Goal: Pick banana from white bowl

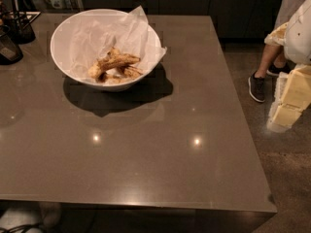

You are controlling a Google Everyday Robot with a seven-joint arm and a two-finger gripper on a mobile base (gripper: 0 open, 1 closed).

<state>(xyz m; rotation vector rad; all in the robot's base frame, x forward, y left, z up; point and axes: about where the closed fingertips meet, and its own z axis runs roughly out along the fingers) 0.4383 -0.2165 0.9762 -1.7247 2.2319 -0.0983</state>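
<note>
The white bowl stands on the far left part of the brown table, lined with crumpled white paper. The banana, dull yellow with brown speckling, lies in the bottom of the bowl among shorter brown-yellow pieces. My gripper, pale cream, hangs at the right edge of the view beyond the table's right side, over the floor and far from the bowl. It holds nothing that I can see.
Dark containers stand at the table's far left corner. A person's leg and dark shoe are on the floor to the right of the table, near my arm. Dark cabinets run along the back.
</note>
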